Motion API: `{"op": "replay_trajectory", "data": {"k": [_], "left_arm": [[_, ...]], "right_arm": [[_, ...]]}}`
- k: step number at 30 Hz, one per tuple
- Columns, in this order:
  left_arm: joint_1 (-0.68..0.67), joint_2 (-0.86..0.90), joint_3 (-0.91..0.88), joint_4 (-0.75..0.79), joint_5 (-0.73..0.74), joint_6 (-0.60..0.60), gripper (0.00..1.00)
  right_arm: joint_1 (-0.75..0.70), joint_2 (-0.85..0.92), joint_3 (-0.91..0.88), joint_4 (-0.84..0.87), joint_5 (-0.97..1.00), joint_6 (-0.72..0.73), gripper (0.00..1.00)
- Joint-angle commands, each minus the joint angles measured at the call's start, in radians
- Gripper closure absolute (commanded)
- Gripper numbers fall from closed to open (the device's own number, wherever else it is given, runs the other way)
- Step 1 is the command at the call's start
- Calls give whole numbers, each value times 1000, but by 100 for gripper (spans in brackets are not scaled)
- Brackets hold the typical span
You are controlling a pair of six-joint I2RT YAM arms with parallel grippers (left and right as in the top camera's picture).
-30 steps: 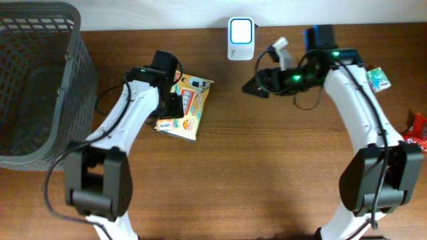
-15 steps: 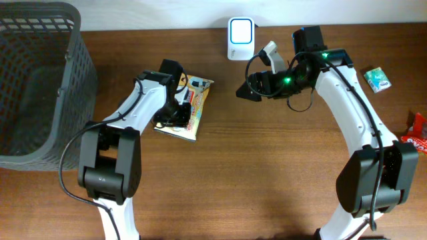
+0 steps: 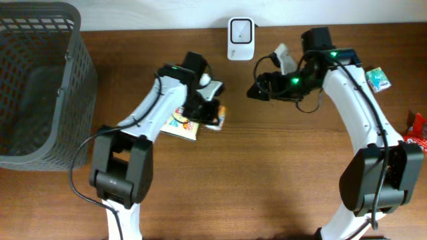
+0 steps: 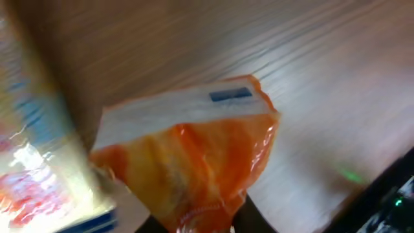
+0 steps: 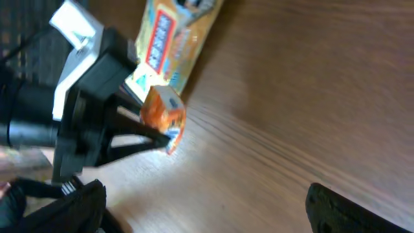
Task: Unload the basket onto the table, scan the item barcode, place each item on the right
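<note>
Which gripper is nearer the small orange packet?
Left. The left gripper is shut on the orange packet; the right gripper hangs open, apart from it, nearer the white scanner.

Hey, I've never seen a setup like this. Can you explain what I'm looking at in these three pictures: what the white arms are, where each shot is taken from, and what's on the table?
These are two white robot arms working at a wooden table. One picture looks straight down from above. The other two come from small cameras on each arm's wrist, which is why they look tilted and blurry. The left hand pinches a small orange packet, beside a larger colourful snack bag that lies on the table. The right hand is open and empty. At the far edge stands a white device, likely the barcode scanner. A grey mesh basket sits on the left, and a small green packet and a red packet lie on the right.
</note>
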State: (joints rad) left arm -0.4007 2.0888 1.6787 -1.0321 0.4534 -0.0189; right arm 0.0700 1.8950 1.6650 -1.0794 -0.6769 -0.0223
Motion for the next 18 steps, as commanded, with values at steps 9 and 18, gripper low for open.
{"op": "replay_trajectory", "data": {"k": [9,18], "left_arm": [[-77,63,80,23,4,-63,1],[59,45,355,-312,-243,-64,12]], "right_arm": [[-63,-24,-5,-95,54,42,2],[-61,12,-6,-77,55,43,2]]}}
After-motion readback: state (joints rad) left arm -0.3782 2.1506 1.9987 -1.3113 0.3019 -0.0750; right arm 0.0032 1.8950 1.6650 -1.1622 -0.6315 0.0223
